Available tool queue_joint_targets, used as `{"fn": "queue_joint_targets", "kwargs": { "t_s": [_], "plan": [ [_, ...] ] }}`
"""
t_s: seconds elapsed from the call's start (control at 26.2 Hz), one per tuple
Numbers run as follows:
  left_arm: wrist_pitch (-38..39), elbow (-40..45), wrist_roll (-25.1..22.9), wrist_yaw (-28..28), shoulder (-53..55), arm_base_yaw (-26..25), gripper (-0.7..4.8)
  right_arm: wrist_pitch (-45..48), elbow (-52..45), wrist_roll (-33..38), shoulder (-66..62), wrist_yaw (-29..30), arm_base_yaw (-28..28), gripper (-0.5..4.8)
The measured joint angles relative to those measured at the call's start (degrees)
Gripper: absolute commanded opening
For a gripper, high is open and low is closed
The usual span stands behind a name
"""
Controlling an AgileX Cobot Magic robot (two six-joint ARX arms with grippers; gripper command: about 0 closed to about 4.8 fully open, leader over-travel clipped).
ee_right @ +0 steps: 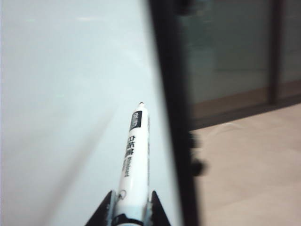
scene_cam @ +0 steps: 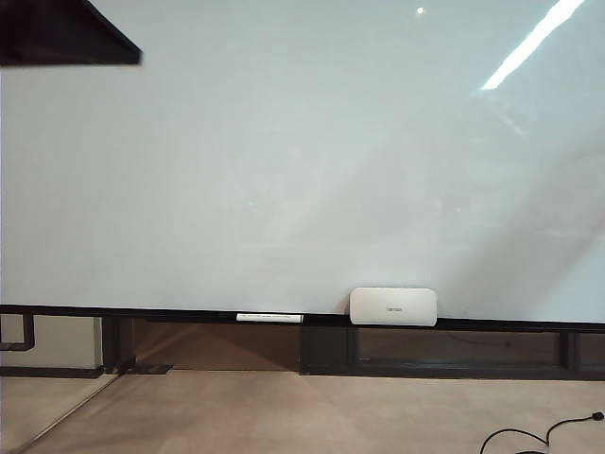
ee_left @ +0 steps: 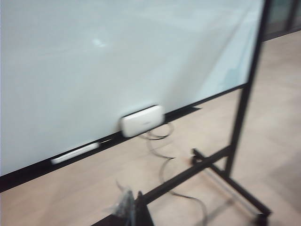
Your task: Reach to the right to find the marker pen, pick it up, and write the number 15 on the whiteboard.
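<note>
Right gripper [ee_right: 128,207] clamped on one slim white pen [ee_right: 133,160], black tip pointing ahead, glossy pale whiteboard [ee_right: 66,94] beyond it. Left gripper [ee_left: 131,207] blurred, state unclear; ahead, one rounded white box [ee_left: 142,121], one thin white stick [ee_left: 75,153].

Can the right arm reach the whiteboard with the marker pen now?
Probably yes. The right gripper is shut on the marker pen, its tip pointing along the blank whiteboard near its dark edge, with nothing between them.
</note>
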State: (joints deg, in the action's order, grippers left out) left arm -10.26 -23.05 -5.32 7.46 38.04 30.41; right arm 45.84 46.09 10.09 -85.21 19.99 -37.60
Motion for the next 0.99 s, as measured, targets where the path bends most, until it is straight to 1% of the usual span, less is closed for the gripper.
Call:
{"fn": "queue_joint_targets", "kwargs": {
  "t_s": [0.11, 0.23, 0.31, 0.42, 0.5, 0.61, 0.73, 0.84, 0.92, 0.99],
  "plan": [
    [4.8, -1.8, -0.3, -4.3, -4.8, 0.0, -0.06, -6.4, -0.7, 0.2, 5.7, 1.8, 4.1, -0.02],
    [6.4, -2.7, -0.7, -8.7, -8.7, 0.0, -0.06, -11.4, -0.6, 0.2, 9.2, 2.7, 8.6, -0.02],
    [7.7, -3.0, -1.9, -10.7, -11.3, 0.0, -0.06, -14.6, -0.7, 0.2, 11.0, 3.2, 12.9, -0.02],
    [11.5, -4.4, -3.5, -12.9, -14.1, 0.0, -0.06, -15.3, -0.7, 0.2, 12.3, 5.2, 19.4, -0.01],
    [14.6, -5.4, -3.7, -14.6, -15.3, 0.0, -0.06, -15.4, -0.7, 0.2, 12.9, 5.7, 23.9, -0.01],
    [17.3, -5.5, -3.7, -17.4, -16.3, 0.0, -0.06, -15.4, -0.6, 0.4, 13.0, 5.6, 30.8, -0.01],
    [17.7, -5.4, -3.7, -17.7, -17.6, 0.0, -0.06, -15.5, -0.6, -0.3, 12.9, 4.3, 38.4, -0.01],
    [16.3, -5.4, -3.7, -15.8, -18.5, 0.0, -0.06, -15.2, -0.5, -3.7, 12.5, 1.7, 45.8, -0.01],
    [15.1, -5.4, -4.2, -15.0, -18.4, 0.0, -0.06, -14.2, -0.2, -5.2, 11.1, 0.1, 49.1, -0.01],
    [14.8, -5.4, -5.6, -14.4, -18.3, 0.0, -0.06, -11.9, -0.2, -5.5, 9.1, -0.8, 52.1, -0.02]
  ]
}}
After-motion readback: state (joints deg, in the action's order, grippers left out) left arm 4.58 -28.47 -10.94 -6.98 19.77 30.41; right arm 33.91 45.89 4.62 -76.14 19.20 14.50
